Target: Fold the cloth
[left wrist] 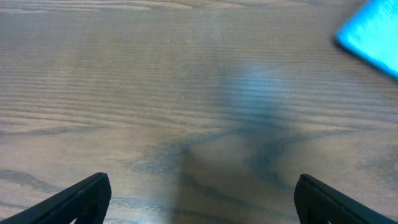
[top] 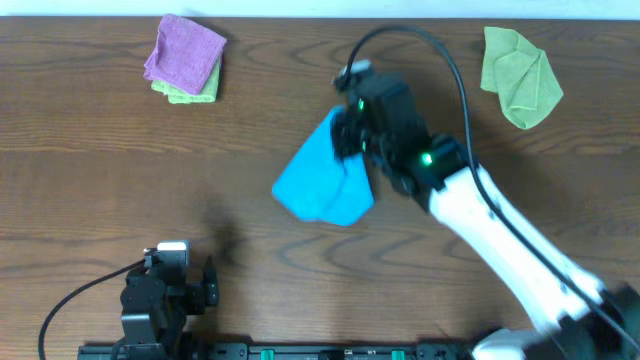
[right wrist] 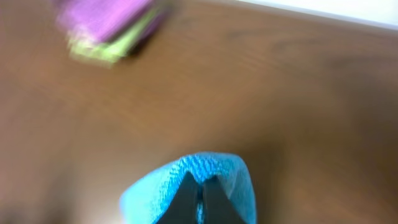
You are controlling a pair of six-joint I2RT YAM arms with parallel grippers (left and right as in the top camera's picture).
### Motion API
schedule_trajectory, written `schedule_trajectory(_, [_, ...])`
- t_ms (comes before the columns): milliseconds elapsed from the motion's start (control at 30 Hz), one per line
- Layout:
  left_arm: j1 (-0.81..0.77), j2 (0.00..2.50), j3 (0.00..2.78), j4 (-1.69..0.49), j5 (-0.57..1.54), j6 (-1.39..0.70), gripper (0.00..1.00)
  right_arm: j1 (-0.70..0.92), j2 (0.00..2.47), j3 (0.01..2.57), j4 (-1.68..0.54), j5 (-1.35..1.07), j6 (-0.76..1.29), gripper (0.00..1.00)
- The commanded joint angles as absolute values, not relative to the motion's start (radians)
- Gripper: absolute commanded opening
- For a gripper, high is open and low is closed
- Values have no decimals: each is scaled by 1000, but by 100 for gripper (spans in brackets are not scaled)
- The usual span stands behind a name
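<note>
Brown wood table (top: 100,200) sits under both arms. Right gripper (right wrist: 200,198) pinches the blue cloth (top: 315,180) tight. Left gripper (left wrist: 202,193) hangs with fingers wide apart, well away from it.

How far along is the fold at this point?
Done: the cloth is bunched into a rough wedge, not spread flat. In hand: the right gripper is pinched shut on one raised edge. Remaining: laying that edge over and flattening; no neat fold shows. The left gripper is open, off the cloth.
</note>
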State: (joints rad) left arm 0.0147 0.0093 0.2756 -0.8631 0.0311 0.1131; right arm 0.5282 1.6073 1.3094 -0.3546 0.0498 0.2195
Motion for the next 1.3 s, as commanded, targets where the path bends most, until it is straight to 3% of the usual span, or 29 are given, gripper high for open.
schedule_trajectory(0, [11,4,262,-915,19,157,95,430,1698,1317,-241,190,179,37])
schedule_trajectory(100, [11,4,262,-915,19,157,95,394,1697,1324,-243,190,179,69])
schedule_trajectory(167, [11,4,262,-915,20,157,95,393,1664,1326,-285,164,179,70])
schedule_trajectory(467, [11,4,262,-851,46,153,95,403,1612,1325,-610,-284,224,67])
schedule_trajectory(867, [11,4,262,-834,87,153,95,413,1857,1325,-593,-605,205,70])
schedule_trajectory(1000, [11,4,262,-833,106,153,95,449,1904,1325,-574,-582,82,68])
schedule_trajectory(1267, [11,4,262,-833,159,152,95,568,1911,1326,-534,-313,-123,63])
